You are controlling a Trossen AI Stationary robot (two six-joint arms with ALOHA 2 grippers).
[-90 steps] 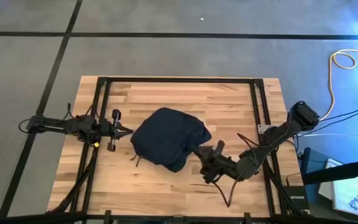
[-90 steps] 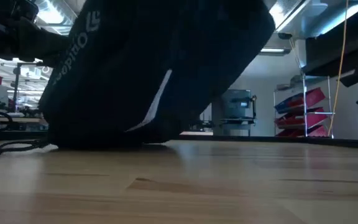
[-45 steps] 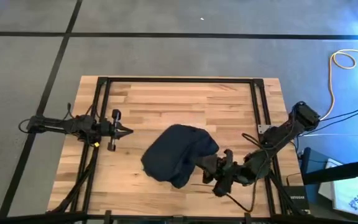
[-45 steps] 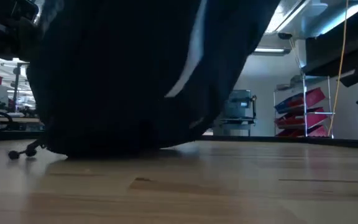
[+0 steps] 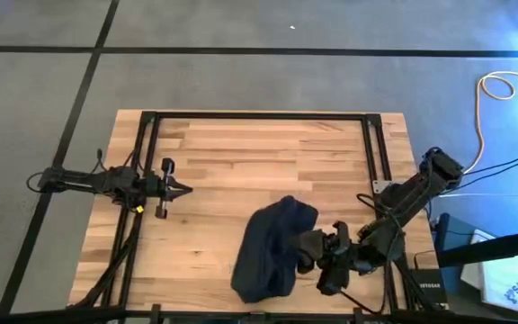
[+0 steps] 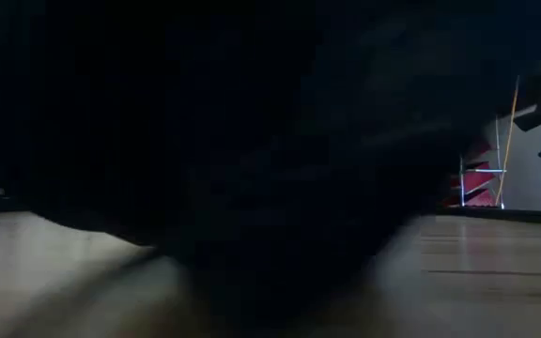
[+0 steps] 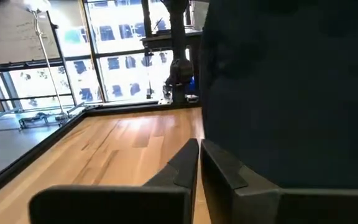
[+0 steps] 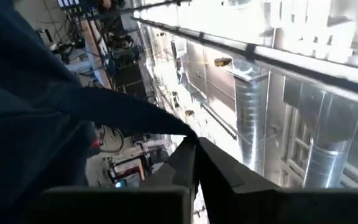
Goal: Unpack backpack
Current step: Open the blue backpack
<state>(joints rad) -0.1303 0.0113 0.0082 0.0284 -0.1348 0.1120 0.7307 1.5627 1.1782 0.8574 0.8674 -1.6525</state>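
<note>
The backpack lies on the near right part of the wooden table, reaching almost to the near edge. In the high view it shows as a dark navy soft mass, elongated and crumpled, rounded to a peak at its far end and broad and squared toward the near edge. No logo or stripe is visible on the upper surface in this view. In the low view the backpack fills nearly the whole picture as a dark, blurred bulk resting on the table top; only a strip of room shows to the right of it. Surface detail cannot be made out there.

The right gripper is at the backpack's right side, touching the fabric, with the right arm folded low over the table's near right corner. In the right wrist view the fingers are pressed together on a taut fold of navy fabric that runs up to their tips, so the gripper is clamped on the backpack.

The left gripper is held over the left part of the table, well apart from the backpack, pointing toward the table's centre. In the left wrist view its fingers lie closed against each other with nothing between them. The backpack shows beyond them as a dark navy wall.
</note>
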